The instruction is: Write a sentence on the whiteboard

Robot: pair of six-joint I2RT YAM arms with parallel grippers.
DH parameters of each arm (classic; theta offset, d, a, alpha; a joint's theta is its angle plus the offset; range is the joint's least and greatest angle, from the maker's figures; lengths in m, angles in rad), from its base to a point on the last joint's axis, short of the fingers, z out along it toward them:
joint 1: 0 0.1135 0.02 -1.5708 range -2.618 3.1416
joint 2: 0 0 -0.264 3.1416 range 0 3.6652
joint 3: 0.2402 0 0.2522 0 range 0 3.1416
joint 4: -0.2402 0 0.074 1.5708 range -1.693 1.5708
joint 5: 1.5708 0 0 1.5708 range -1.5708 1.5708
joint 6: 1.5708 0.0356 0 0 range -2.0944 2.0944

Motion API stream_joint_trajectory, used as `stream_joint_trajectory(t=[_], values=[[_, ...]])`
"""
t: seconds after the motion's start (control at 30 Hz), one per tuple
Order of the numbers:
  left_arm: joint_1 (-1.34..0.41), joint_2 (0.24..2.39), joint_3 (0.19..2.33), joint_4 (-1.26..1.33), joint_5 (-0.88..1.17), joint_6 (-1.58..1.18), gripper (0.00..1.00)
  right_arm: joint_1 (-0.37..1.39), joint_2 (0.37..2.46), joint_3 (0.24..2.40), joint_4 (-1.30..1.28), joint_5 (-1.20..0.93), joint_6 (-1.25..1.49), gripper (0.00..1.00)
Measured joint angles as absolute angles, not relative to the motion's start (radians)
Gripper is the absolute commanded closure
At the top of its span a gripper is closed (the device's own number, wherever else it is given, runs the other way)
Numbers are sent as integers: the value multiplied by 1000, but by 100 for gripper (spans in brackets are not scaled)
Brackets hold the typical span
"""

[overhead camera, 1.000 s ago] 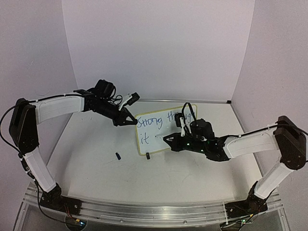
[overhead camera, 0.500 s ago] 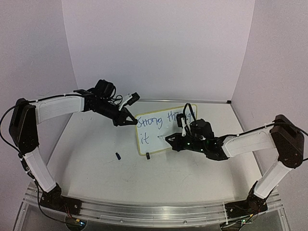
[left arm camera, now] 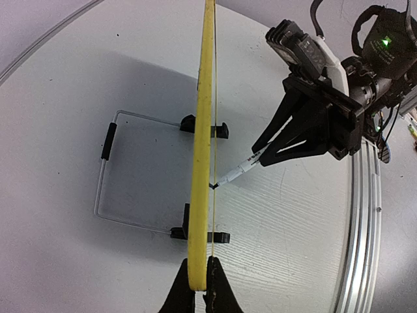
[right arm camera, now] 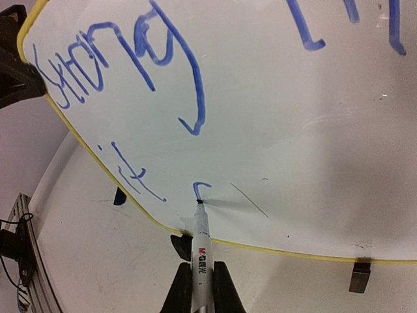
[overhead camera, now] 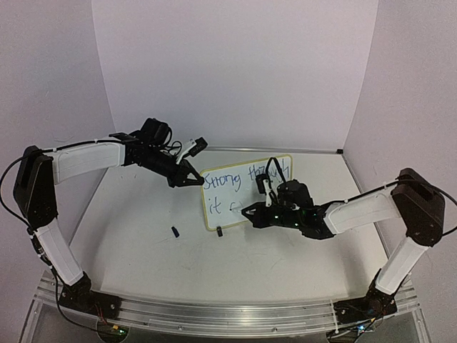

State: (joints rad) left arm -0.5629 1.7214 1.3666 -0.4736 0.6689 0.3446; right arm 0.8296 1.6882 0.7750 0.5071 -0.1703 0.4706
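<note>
The whiteboard point(overhead camera: 235, 189), white with a thin yellow frame, stands upright on black clip feet and bears blue writing, "Strong" and more above, "it" and a fresh curved stroke below. My left gripper point(overhead camera: 193, 180) is shut on its upper left yellow edge point(left arm camera: 201, 195), seen edge-on in the left wrist view with the fingers point(left arm camera: 199, 293) clamped on it. My right gripper point(overhead camera: 250, 212) is shut on a white marker point(right arm camera: 199, 254); its tip touches the board point(right arm camera: 273, 117) at the end of the curved stroke, right of "it".
A small dark marker cap point(overhead camera: 175, 231) lies on the table left of the board. A wire stand point(left arm camera: 107, 176) props the board from behind. Side walls and a back wall enclose the table; a metal rail runs along the near edge.
My right gripper has drawn a short curved blue stroke on the board's lower line, right of "it", shifting slightly left. My left gripper has kept the board still.
</note>
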Motion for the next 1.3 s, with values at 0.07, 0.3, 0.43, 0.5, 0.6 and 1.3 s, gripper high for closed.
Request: stream_joint_trajectory(t=[0.07, 0.3, 0.43, 0.5, 0.6, 1.3], values=[[-563, 1721, 1367, -474, 669, 345, 100, 830, 1695, 775, 505, -173, 471, 100], [-563, 1721, 1367, -473, 669, 345, 100, 831, 1686, 774, 493, -156, 471, 100], [-563, 1721, 1367, -473, 669, 345, 100, 831, 1653, 774, 482, -128, 471, 100], [-563, 1721, 1367, -473, 669, 345, 100, 830, 1635, 774, 482, -116, 471, 100], [-564, 1721, 1367, -473, 669, 345, 100, 829, 1615, 774, 483, -103, 470, 100], [-564, 1721, 1367, -473, 669, 345, 100, 830, 1654, 774, 463, -123, 481, 100]])
